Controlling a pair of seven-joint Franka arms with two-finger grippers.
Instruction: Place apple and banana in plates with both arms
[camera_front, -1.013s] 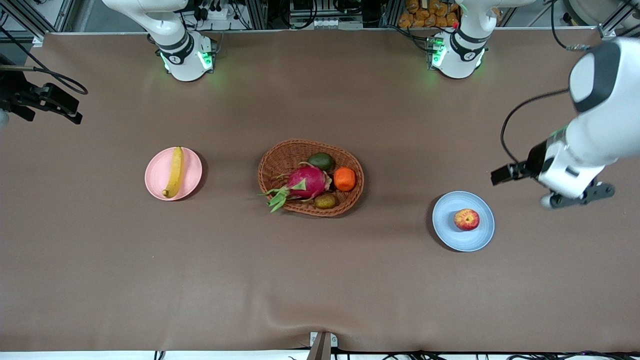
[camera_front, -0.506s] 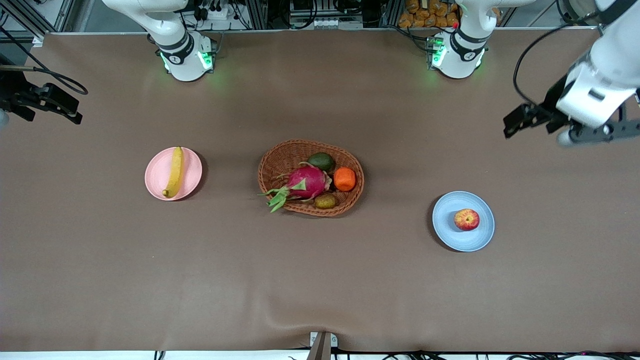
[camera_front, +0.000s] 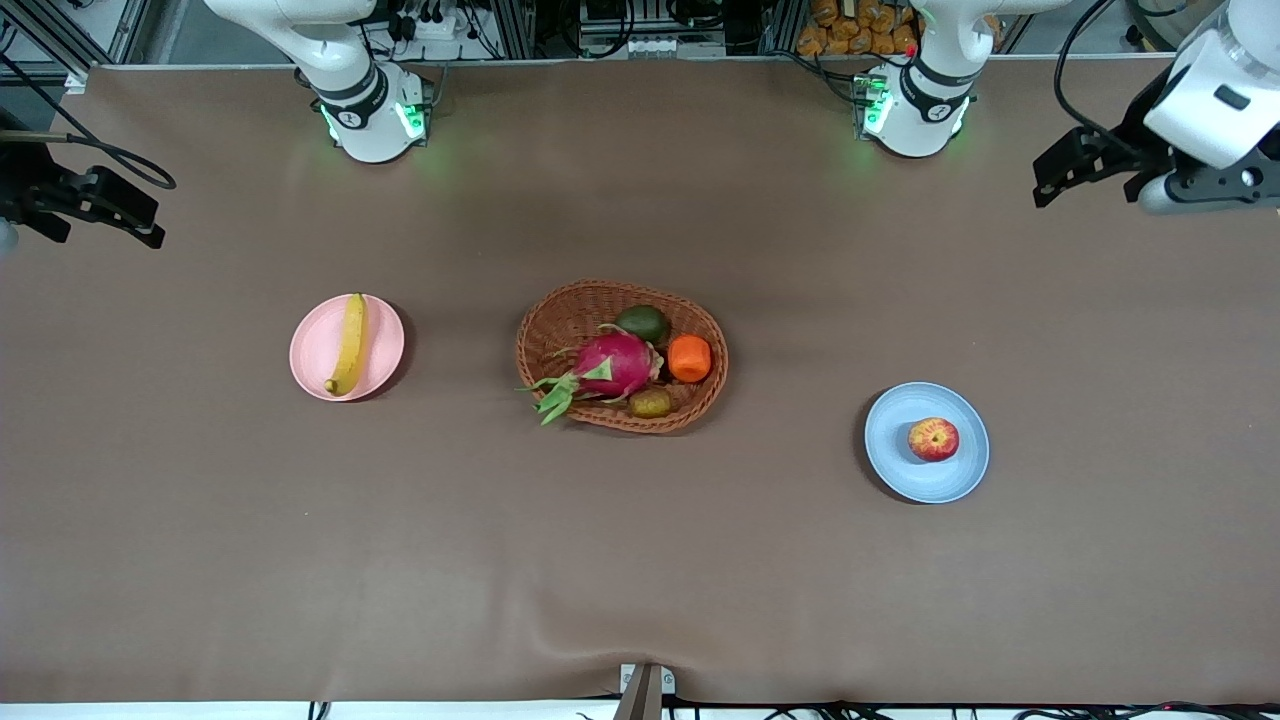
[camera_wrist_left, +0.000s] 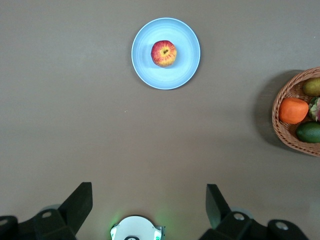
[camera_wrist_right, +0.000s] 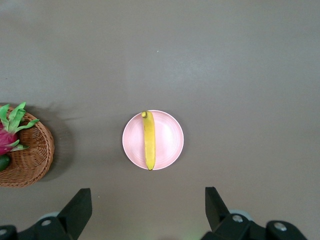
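Observation:
The red apple (camera_front: 933, 439) sits on the pale blue plate (camera_front: 900, 465) toward the left arm's end of the table. The yellow banana (camera_front: 350, 343) lies on the pale pink plate (camera_front: 380, 345) toward the right arm's end. My left gripper (camera_front: 1205, 185) is up in the air over the table's corner at its own end, open and empty. The left wrist view shows its open gripper (camera_wrist_left: 149, 210), the apple (camera_wrist_left: 164, 53) and the blue plate (camera_wrist_left: 150, 75). My right gripper (camera_front: 20, 215) waits raised at its end, open (camera_wrist_right: 148, 210). The right wrist view shows the banana (camera_wrist_right: 149, 141) and the pink plate (camera_wrist_right: 170, 140).
An oval wicker basket (camera_front: 540, 330) stands mid-table between the plates. It holds a magenta dragon fruit (camera_front: 615, 365), an orange (camera_front: 690, 358), a green fruit (camera_front: 642, 322) and a brownish fruit (camera_front: 650, 402). The basket also shows in both wrist views (camera_wrist_left: 285, 125) (camera_wrist_right: 35, 160).
My left arm has drawn away from beside the blue plate, rising and moving toward the back corner at its own end. The right arm and all the fruit have not moved.

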